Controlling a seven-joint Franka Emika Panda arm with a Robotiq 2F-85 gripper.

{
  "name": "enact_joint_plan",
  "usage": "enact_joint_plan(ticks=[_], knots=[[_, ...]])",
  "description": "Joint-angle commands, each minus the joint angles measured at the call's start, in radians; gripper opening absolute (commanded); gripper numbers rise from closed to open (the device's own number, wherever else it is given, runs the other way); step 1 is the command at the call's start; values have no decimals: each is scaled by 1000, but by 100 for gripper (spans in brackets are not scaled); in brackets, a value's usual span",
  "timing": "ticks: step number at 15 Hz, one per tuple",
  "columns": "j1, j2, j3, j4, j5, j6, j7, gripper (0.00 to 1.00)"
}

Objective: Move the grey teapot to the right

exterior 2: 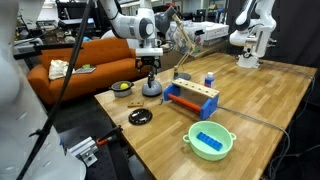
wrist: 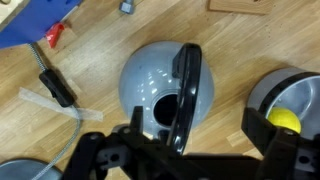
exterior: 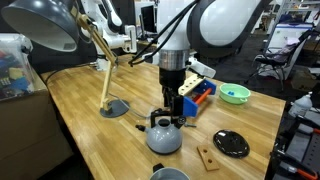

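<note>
exterior views: across table (exterior: 90,95), mid-range; wrist: close, downward; shared: grey teapot (exterior: 164,138)

Light's even and soft in both exterior views, faint shadows under stuff; wrist view is bright, slight sheen on the wooden table (wrist: 230,50); gripper (wrist: 190,150) along the bottom edge looks dark and blurry.

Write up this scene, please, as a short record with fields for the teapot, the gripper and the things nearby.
surface: wooden table
target: grey teapot, upright, dark handle arched over the top
gripper: gripper directly above the teapot's handle; jaws spread wide in the wrist view
contact: cannot tell
close by: black plate; wooden block; lamp base; bowl with yellow ball
further back: blue and red rack; green bowl
</note>
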Motion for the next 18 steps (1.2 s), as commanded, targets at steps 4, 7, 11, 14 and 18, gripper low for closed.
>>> enact_joint_plan(ticks=[4,7,11,14,18], knots=[[-20,78,11,69,-15,-11,6,100],[-26,105,11,93,-15,-16,0,72],[-25,123,5,112,-20,-8,13,56],[-24,121,4,116,-23,-10,14,36],[-23,116,2,116,-28,-12,15,8]])
